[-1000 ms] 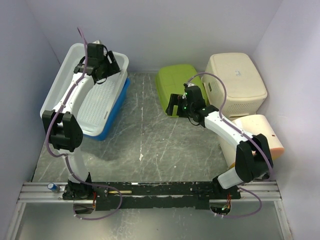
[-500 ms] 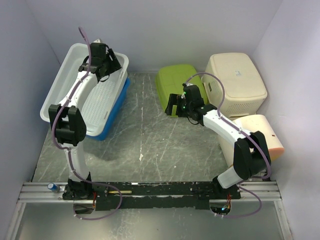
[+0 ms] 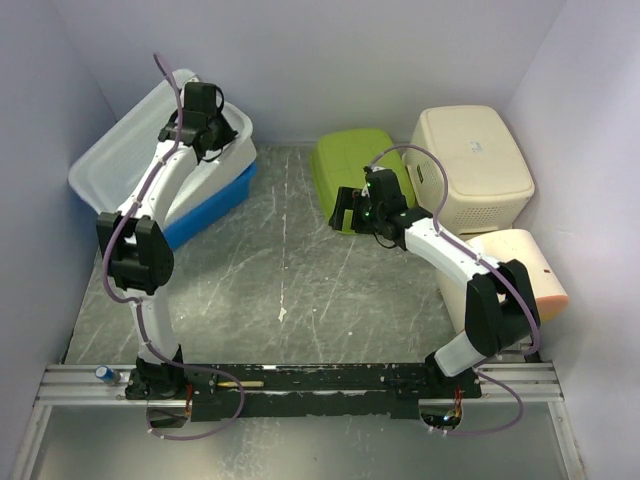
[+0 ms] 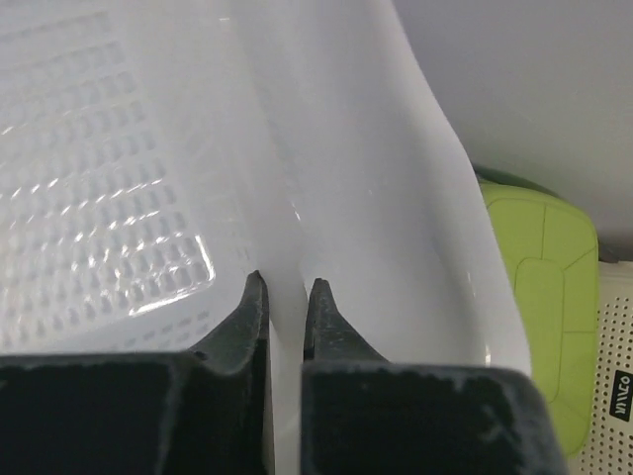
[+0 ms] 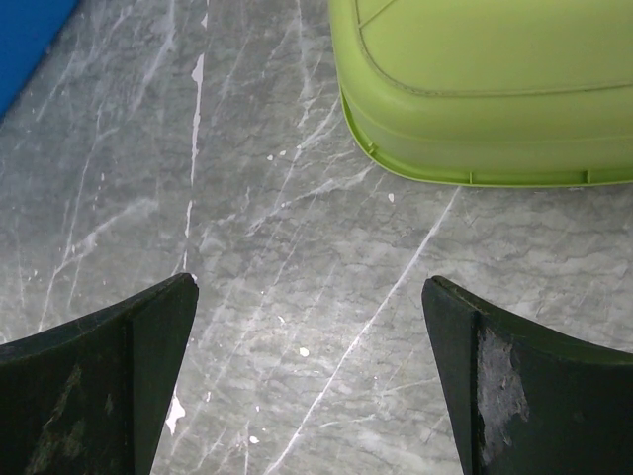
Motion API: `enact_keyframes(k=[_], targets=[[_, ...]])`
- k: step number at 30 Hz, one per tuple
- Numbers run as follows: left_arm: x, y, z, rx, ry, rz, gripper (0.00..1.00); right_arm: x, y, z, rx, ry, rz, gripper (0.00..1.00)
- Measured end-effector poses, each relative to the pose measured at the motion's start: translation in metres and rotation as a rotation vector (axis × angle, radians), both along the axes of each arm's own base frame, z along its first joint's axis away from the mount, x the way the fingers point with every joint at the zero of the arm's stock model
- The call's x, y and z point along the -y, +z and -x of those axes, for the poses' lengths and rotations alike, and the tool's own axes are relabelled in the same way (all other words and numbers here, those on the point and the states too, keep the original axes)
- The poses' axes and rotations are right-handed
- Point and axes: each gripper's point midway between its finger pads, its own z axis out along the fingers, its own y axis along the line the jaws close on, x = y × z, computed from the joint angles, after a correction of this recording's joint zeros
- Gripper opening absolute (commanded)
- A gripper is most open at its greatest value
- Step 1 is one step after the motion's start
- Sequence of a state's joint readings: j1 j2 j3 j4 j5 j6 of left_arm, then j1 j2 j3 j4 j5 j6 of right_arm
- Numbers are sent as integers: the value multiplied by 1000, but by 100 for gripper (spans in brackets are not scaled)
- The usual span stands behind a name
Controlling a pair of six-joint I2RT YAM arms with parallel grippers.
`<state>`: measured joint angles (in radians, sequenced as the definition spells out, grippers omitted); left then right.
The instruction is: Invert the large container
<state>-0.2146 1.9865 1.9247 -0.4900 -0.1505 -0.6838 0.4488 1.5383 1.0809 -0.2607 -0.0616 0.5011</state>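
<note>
The large container [image 3: 115,160] is a long white plastic basin at the back left. It is tilted, with its right long side raised and its open side turned toward the left wall. My left gripper [image 3: 213,135] is shut on its far right rim; in the left wrist view both fingers pinch the thin white wall [image 4: 376,198] at the left gripper [image 4: 284,287]. My right gripper [image 3: 346,212] hangs open over bare table, just in front of the green container; nothing lies between the fingers of the right gripper [image 5: 309,287].
A blue container [image 3: 208,203] lies under the white one. A green container [image 3: 358,165], bottom up, sits at the back centre, seen also as the green container [image 5: 485,89]. A beige container [image 3: 470,165] stands at the back right, another [image 3: 520,272] lies in front of it. Walls close both sides.
My left gripper has shut on the white container's rim and lifted that side, tipping the container toward the left wall and uncovering more of the blue one. The right arm barely moved.
</note>
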Motion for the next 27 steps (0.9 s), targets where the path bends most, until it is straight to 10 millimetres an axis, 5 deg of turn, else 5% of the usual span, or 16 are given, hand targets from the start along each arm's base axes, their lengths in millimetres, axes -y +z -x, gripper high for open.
enact_keyframes(k=[7, 14, 18, 27], targets=[[-2, 36, 14, 38, -30, -65, 7, -1, 1, -1, 0, 1, -2, 99], [3, 131, 61, 218, -48, -80, 7, -3, 2, 0, -2, 12, -12, 99], [23, 177, 94, 318, -90, -68, 7, -5, 3, 1, -6, 16, -23, 99], [66, 201, 116, 388, -192, -77, 7, -7, 3, 1, -8, 18, -34, 99]])
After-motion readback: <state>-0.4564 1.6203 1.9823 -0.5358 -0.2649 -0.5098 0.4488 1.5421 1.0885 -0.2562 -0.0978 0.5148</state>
